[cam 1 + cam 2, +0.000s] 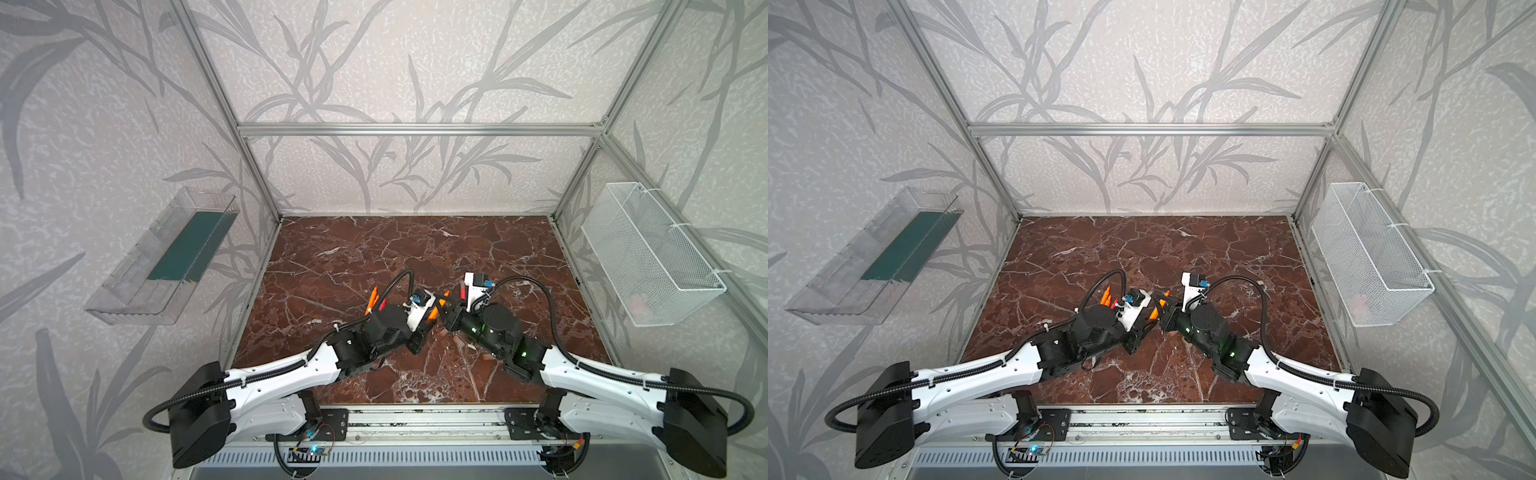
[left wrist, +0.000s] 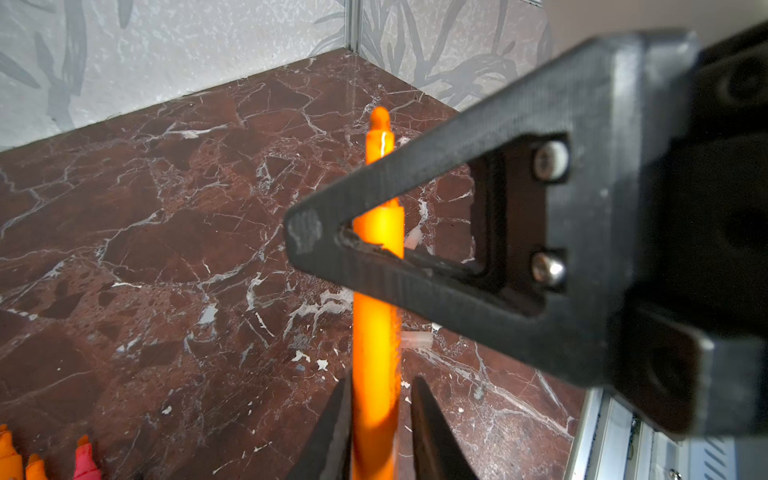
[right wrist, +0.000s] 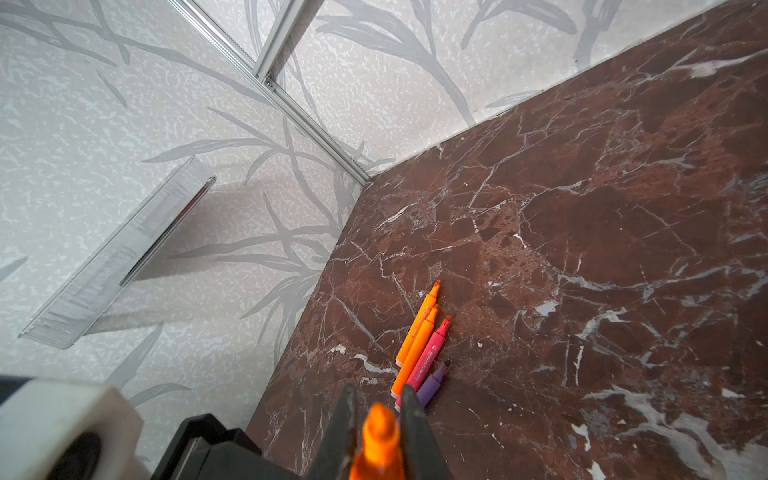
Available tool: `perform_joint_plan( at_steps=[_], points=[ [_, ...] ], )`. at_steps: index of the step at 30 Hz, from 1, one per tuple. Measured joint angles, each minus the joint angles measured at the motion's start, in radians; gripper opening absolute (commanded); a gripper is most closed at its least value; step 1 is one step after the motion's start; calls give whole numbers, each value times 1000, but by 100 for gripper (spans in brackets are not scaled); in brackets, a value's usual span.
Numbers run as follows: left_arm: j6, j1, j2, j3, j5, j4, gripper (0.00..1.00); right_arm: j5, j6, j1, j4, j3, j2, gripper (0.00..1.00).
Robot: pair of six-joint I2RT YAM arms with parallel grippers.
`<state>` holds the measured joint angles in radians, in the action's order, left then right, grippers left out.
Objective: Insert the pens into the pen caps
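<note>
In both top views the two arms meet over the middle of the marble table (image 1: pixel 374 257). The left gripper (image 1: pixel 430 322) and the right gripper (image 1: pixel 445 309) are tip to tip, and a tilted orange pen (image 1: pixel 433 313) shows between them. A bundle of loose pens (image 1: pixel 374 302) lies on the table just beyond the left arm's wrist.

In the left wrist view the orange pen (image 2: pixel 376 365) runs out from between the left gripper's fingers (image 2: pixel 332 432). They stand slightly apart around it, with a thin gap on one side. A finger of the right gripper crosses the barrel farther along, and the pen's tip is uncapped. Two pen caps (image 2: pixel 417 341), pale and translucent, lie on the marble beside the pen's line.

In the right wrist view the right gripper's jaws pinch the orange pen (image 3: pixel 379 432), and its tip pokes out between them. Beyond it the loose pens (image 3: pixel 417 353) lie side by side and touching: two orange, one pink-red and one purple, all uncapped.
</note>
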<state>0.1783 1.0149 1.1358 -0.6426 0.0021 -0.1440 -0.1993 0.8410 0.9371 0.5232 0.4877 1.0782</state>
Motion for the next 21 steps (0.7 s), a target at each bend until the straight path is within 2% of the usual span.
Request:
perform_joint_plan(
  at_steps=[12, 17, 21],
  points=[
    [-1, -1, 0, 42, -13, -66, 36, 51, 76, 8, 151, -21, 93, 0],
    [0, -2, 0, 54, -33, -95, 28, 63, 90, 17, 193, -21, 116, 0],
    [-1, -3, 0, 71, -45, -122, 28, 72, 99, 26, 216, -21, 125, 0]
  ],
)
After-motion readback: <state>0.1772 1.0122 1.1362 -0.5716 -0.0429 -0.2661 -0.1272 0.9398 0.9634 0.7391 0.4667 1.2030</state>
